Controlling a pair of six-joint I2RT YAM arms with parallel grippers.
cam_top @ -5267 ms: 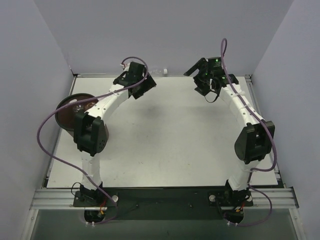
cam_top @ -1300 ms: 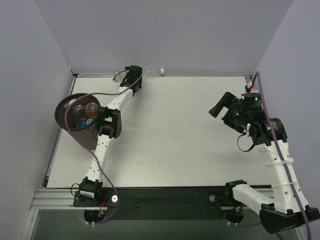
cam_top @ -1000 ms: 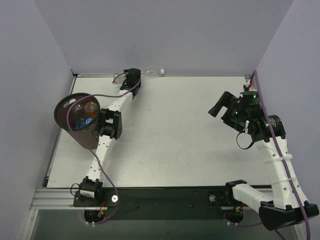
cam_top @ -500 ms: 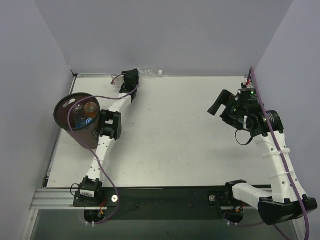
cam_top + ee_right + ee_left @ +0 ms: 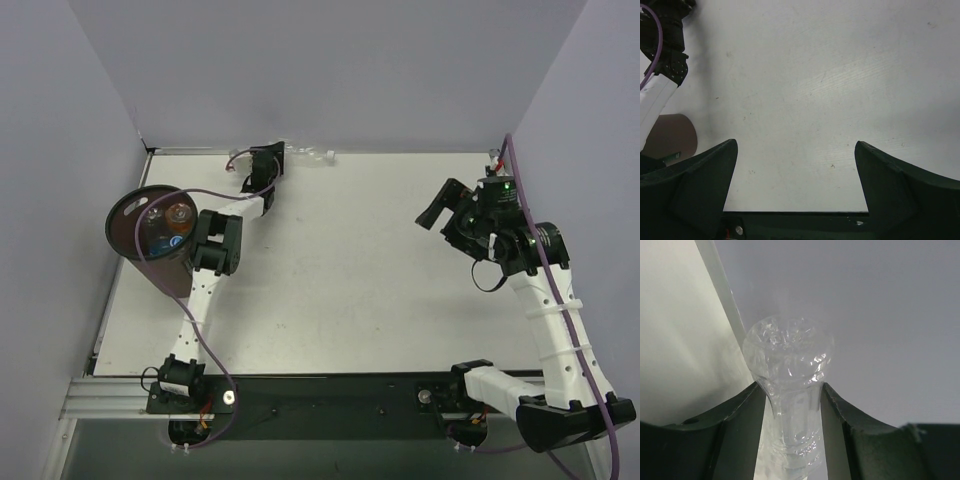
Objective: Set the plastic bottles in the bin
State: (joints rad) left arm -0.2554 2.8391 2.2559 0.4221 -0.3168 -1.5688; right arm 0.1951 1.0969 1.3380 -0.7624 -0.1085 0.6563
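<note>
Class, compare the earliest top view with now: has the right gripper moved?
Yes. The right gripper has pulled back from the table's far edge toward the near side, and has shifted right, closer to the table's right edge.

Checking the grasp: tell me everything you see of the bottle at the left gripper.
The bottle is clear, crinkled plastic, white-capped in the top view. It is horizontal along the table's far edge, its narrower part pinched between the left gripper's fingers, which touch both sides.
</note>
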